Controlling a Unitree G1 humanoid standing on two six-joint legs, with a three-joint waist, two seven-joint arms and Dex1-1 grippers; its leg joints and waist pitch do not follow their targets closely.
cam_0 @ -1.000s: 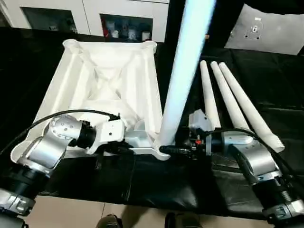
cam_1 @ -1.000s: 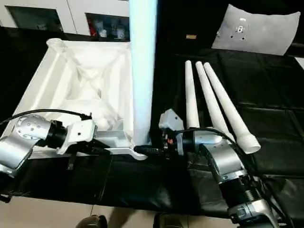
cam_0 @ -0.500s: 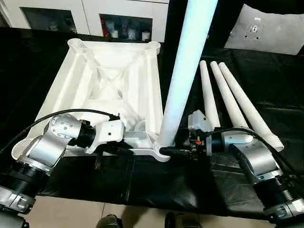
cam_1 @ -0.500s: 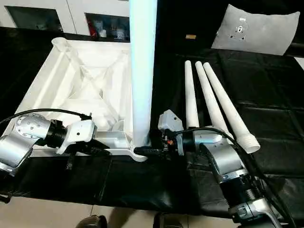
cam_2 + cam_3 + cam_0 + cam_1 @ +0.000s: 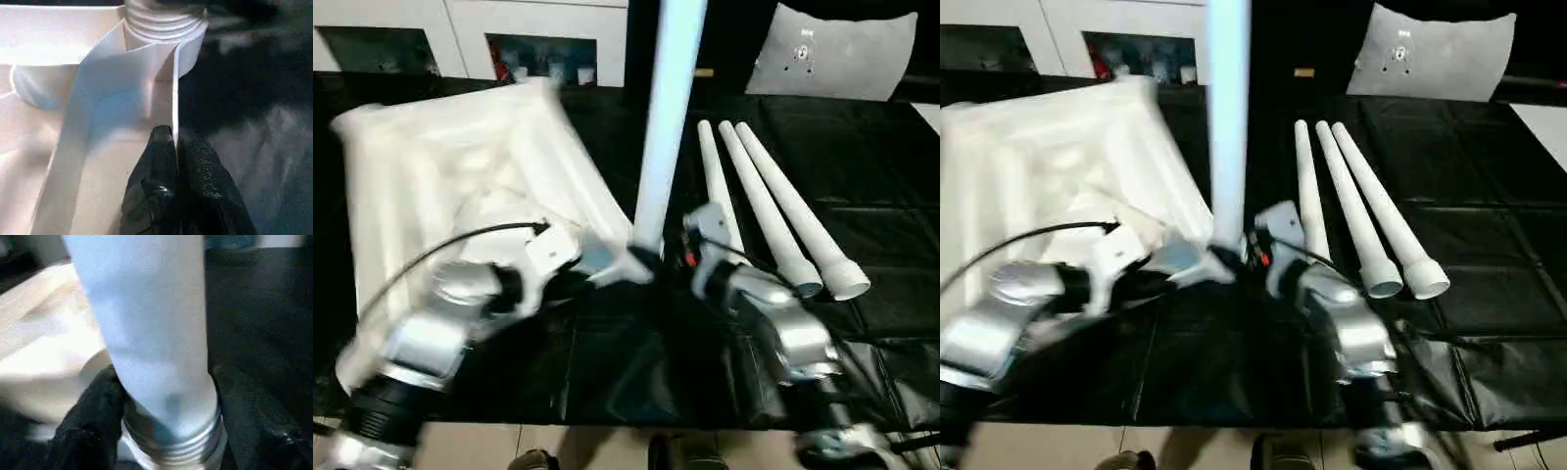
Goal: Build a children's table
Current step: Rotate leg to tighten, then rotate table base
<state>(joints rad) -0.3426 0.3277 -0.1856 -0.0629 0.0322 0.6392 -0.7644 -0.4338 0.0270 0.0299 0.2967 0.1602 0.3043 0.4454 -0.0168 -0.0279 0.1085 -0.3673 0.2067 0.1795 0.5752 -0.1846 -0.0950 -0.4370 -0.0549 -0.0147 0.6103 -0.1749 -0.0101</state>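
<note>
Meanwhile, an upright leg [image 5: 661, 127] is gripped at a corner of the table top [image 5: 440, 176].

At that corner, nearest the robot, the left gripper [image 5: 175, 142] is seen with its two black fingers [image 5: 156, 171] pressed together on the thin rim wall of the white top, just beside the round socket [image 5: 164, 36]. The right gripper [image 5: 164, 401] is held partly spread, its fingers [image 5: 93, 416] set on either side of the leg's base, just above the threaded end [image 5: 176, 450]. The top lies underside up on the black padded surface [image 5: 862, 196], where three more legs [image 5: 769, 206] are laid side by side on the robot's right.
</note>
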